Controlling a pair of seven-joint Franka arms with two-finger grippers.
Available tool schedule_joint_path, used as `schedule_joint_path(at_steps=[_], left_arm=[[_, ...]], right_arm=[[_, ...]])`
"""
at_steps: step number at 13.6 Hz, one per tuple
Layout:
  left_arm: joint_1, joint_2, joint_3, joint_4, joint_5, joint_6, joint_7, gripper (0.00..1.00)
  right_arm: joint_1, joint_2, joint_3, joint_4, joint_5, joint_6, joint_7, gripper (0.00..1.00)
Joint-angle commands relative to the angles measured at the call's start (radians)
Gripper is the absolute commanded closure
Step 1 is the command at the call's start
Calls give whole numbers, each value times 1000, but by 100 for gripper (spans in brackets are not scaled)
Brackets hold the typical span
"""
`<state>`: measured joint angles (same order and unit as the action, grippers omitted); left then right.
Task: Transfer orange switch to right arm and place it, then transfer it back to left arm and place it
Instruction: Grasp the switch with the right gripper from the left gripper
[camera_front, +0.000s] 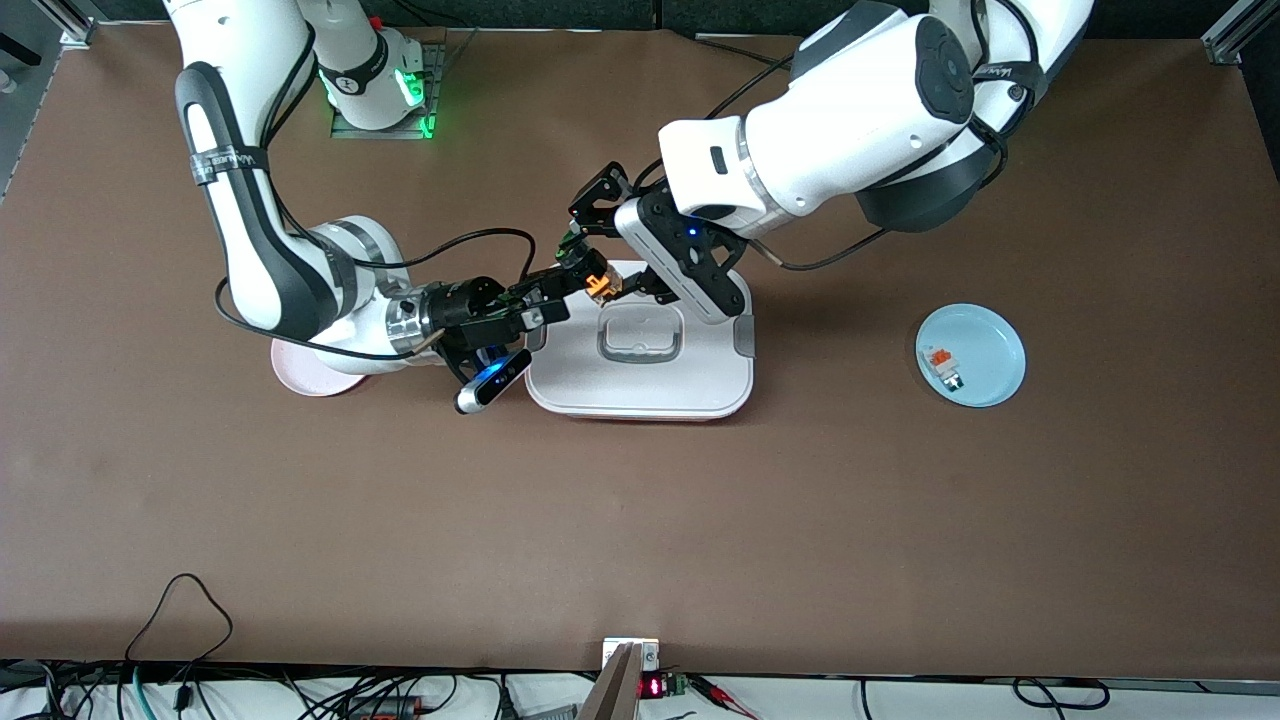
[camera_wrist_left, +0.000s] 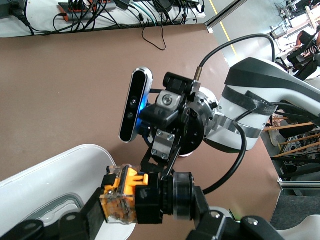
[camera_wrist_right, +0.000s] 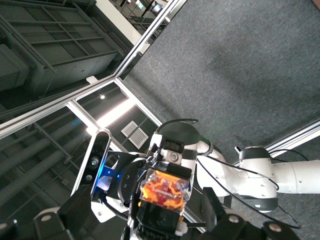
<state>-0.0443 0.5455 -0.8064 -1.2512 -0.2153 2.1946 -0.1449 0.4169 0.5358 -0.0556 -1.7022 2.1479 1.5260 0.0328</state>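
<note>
Handover over the box, seen from the front camera. Your left claw (camera_front: 585, 262), reaching in from the left arm's base, pinches the orange switch (camera_front: 597, 284) and holds it in the air over the edge of the white lidded box (camera_front: 640, 385) that lies farthest from the front camera. Your right claw (camera_front: 555, 295) comes in level from the right arm's end of the surface (camera_front: 640, 520). Its fingers are spread, one on each side of the switch, and you cannot tell whether they touch it.

In the left wrist view you see the switch (camera_wrist_left: 122, 197) gripped end to end, with the box lid (camera_wrist_left: 55, 170) below it. In the right wrist view the switch (camera_wrist_right: 162, 192) sits between the spread fingers, its tan-orange rear part toward that camera.

The box rests at mid-surface, its recessed grey-rimmed handle (camera_front: 640, 335) uncovered. Toward the left arm's end, a blue plate (camera_front: 990, 345) carries a small white block with orange tabs (camera_front: 943, 365). Toward the right arm's end, a pink plate (camera_front: 300, 375) lies partly under the right arm, near the box.
</note>
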Motion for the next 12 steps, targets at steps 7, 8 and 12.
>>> schedule_joint_path(at_steps=[7,8,12], left_arm=[[-8,-2,13,9,5,7,-12,85],[-8,-2,13,9,5,7,-12,85],[-6,-2,13,9,5,7,-12,85]], right_arm=[[17,-2,-6,-7,35,19,-141,55],[17,-2,-7,-8,35,19,-174,61],[20,6,-7,-8,33,19,-231,70]])
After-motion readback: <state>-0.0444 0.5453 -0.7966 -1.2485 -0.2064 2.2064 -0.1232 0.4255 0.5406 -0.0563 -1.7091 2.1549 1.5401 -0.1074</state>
